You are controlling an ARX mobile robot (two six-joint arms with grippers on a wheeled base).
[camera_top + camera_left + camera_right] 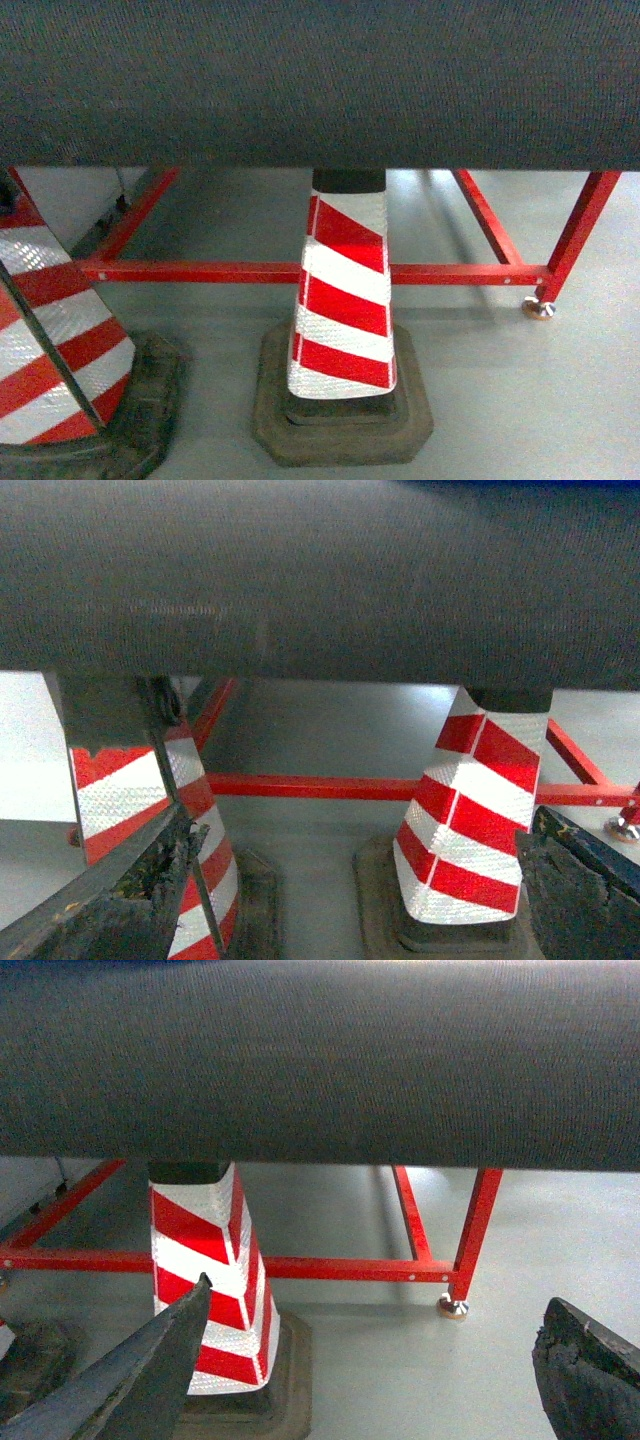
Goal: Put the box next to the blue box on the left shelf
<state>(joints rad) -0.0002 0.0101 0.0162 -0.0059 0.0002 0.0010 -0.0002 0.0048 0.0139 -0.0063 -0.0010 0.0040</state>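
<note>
The box is out of view; only a thin blue strip (520,483) shows at the top edge of the wrist views, and I cannot tell what it is. My left gripper (367,822) is open, its dark fingers (150,880) spread wide with only floor and cones behind them. In the right wrist view my right gripper (380,1292) is also open and holds nothing, its fingers (150,1360) far apart. Neither gripper appears in the head view.
A dark grey textured surface (320,80) fills the upper half of every view. Below it runs a red tube frame (200,271) with a foot (538,308). Two red-and-white striped cones (343,300) (50,340) on black bases stand on the grey floor (520,400).
</note>
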